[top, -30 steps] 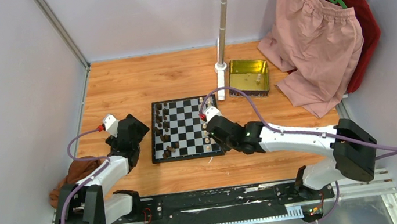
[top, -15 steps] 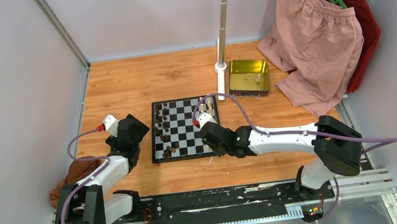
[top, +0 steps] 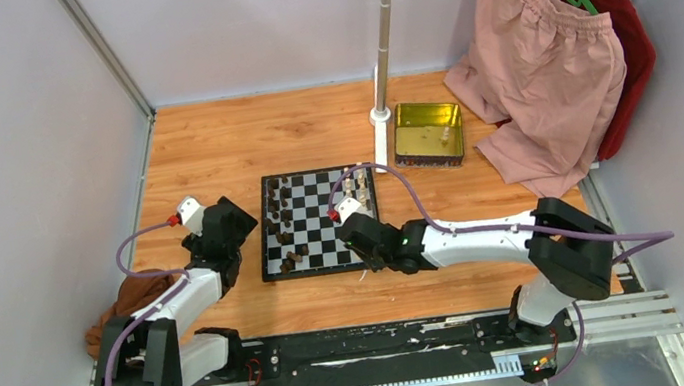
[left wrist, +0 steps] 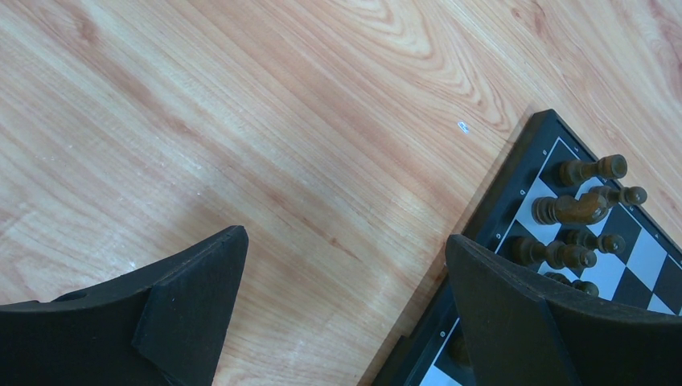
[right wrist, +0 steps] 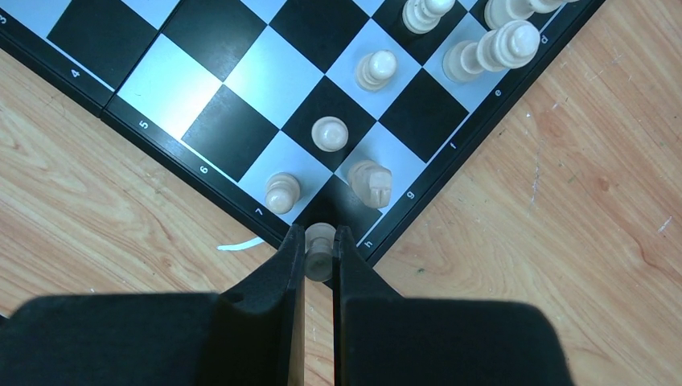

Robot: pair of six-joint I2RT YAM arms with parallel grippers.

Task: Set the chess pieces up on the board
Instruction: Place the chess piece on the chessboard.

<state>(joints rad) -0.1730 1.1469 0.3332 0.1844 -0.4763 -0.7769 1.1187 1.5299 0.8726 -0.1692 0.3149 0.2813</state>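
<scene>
The black-and-white board (top: 267, 264) lies mid-table. Dark brown pieces (top: 276, 207) crowd its left columns, and some lie tipped over. Cream pieces (top: 354, 183) stand along its right side. My right gripper (top: 369, 250) is at the board's near right corner. In the right wrist view it (right wrist: 320, 237) is shut on a small cream piece (right wrist: 320, 251) over the corner square by the letter h. A cream knight (right wrist: 371, 183) and two cream pawns (right wrist: 281, 193) stand just ahead. My left gripper (top: 240, 226) is open and empty over bare wood beside the board's left edge (left wrist: 527, 161), near dark pieces (left wrist: 575, 207).
A gold tin (top: 428, 132) sits behind the board's right corner, next to an upright pole (top: 381, 46). Pink and red clothes (top: 547, 63) hang at the back right. A brown cloth (top: 121, 305) lies by the left arm's base. A white scrap (right wrist: 240, 244) lies by the board's corner.
My right gripper has moved slightly inward over the board's right edge, still shut on the cream piece. The left arm has not moved.
</scene>
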